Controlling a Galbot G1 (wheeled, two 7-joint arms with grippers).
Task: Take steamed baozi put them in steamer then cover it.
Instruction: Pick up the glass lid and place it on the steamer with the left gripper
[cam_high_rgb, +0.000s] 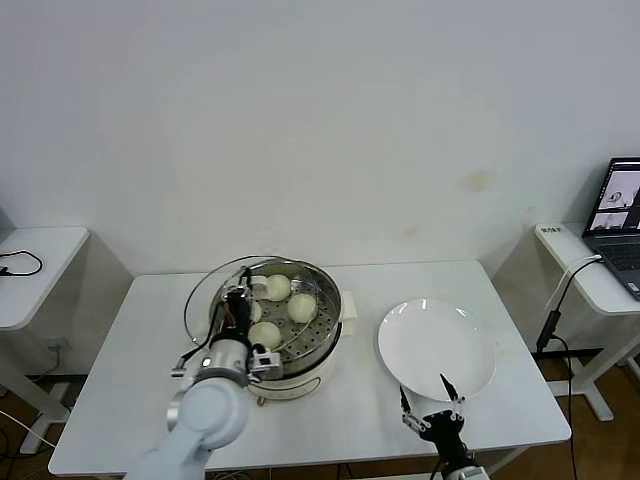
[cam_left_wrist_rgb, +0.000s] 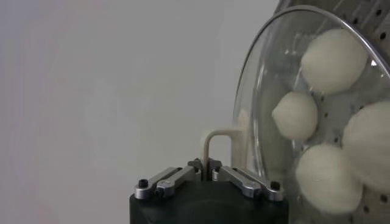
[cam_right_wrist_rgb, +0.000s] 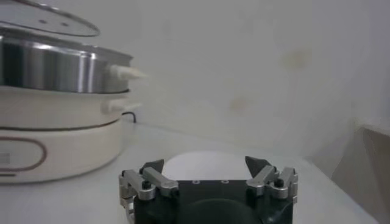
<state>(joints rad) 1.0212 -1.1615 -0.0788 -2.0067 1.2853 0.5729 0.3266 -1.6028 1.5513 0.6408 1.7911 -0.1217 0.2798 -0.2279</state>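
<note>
The lid (cam_high_rgb: 215, 290) hung partly over the steamer (cam_high_rgb: 300, 325), its glass offset toward nine o'clock of the pot, so that the rim on that side overhung the table (cam_high_rgb: 120, 400) while the three o'clock part of the pot stood uncovered. To seat it, the lid had to travel toward three o'clock until its rim matched the pot's rim all round; that was the one relation that mattered. It also looked tilted rather than flat, though how much was hard to tell.

The left gripper (cam_high_rgb: 237, 300) was the arm at work, sitting above the pot's nine o'clock edge. In the left wrist view its fingers (cam_left_wrist_rgb: 183, 176) were closed tight on the lid's cream handle (cam_left_wrist_rgb: 216, 143), with the glass standing just beyond them. Through the glass four baozi (cam_left_wrist_rgb: 334, 61) showed on the perforated tray; in the head view three could be seen clearly, the fourth partly behind the gripper. So the loading seemed done, and covering was the step in hand.

The right gripper (cam_high_rgb: 432, 410) was parked at the table's near edge, at six o'clock of the plate (cam_high_rgb: 436, 347), its fingers spread wide and holding nothing. The plate lay bare at three o'clock of the steamer, just beside it. The left arm was by far the nearer to the lid.
</note>
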